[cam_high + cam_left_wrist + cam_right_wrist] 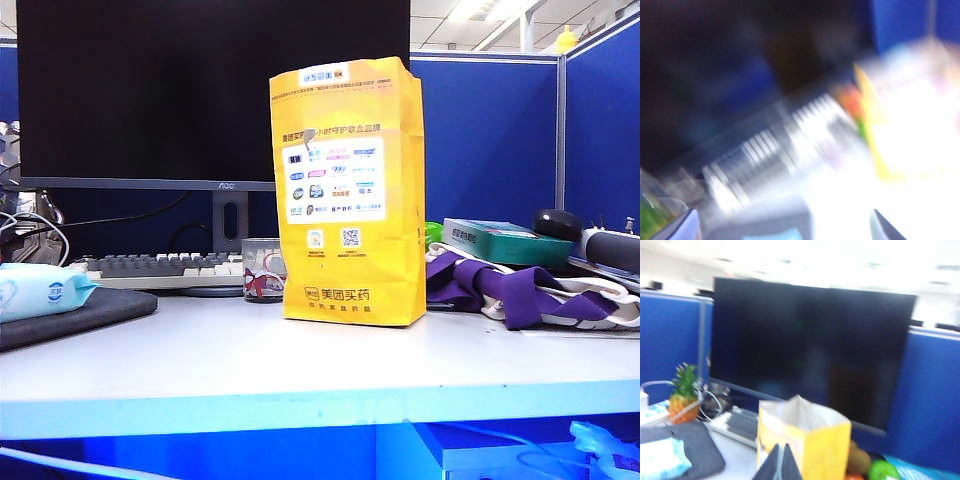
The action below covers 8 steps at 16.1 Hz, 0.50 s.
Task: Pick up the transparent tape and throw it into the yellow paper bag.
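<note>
Presently the yellow paper bag (347, 195) stands upright at the middle of the white desk (300, 365), its mouth open at the top. Close behind its left side sits a clear glass cup (263, 269) with red marks, and behind that a grey keyboard (165, 268) under a dark monitor (200, 90) marked "AOC". A pack of wet wipes (40, 290) rests on a dark mat (90, 312) at the near left. To the right of the bag lie purple-and-white straps (520, 290), a teal box (500, 240) and a black object, against blue partition panels (490, 140).

The bag's white panel carries coloured logos, with a QR code below it; Chinese lettering runs along the bottom, with more above the panel.

The transparent tape shows in no view.

Neither arm shows in the exterior view. The left gripper (885, 227) shows only as two dark fingertips in a heavily blurred picture; it stands wide apart, nothing seen held. The right gripper (779, 465) is held up well away from the bag, fingertips together, empty.
</note>
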Each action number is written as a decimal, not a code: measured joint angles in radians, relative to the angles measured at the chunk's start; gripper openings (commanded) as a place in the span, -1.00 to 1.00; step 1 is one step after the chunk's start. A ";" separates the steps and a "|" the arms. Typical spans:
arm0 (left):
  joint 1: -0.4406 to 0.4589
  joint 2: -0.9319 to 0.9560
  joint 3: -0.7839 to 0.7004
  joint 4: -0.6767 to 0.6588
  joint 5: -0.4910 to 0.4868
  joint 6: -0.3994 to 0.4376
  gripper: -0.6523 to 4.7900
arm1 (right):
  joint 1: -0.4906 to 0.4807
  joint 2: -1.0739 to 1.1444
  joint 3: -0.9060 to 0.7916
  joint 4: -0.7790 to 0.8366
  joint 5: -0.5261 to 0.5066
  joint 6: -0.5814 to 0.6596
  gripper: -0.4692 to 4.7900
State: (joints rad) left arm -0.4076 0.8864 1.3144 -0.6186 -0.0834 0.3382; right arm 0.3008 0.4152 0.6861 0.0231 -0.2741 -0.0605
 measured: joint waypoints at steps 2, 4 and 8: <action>-0.004 -0.183 -0.264 0.020 0.000 -0.041 1.00 | 0.002 -0.133 -0.029 -0.082 0.005 -0.001 -0.82; -0.021 -0.323 -0.443 0.100 0.020 -0.135 1.00 | 0.002 -0.235 -0.136 -0.128 0.004 0.017 -0.82; -0.061 -0.482 -0.711 0.287 0.029 -0.260 1.00 | 0.001 -0.409 -0.417 -0.068 -0.016 0.224 -0.82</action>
State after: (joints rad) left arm -0.4683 0.4046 0.6033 -0.3317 -0.0540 0.0780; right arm 0.3016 0.0059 0.2687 -0.0448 -0.2901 0.1635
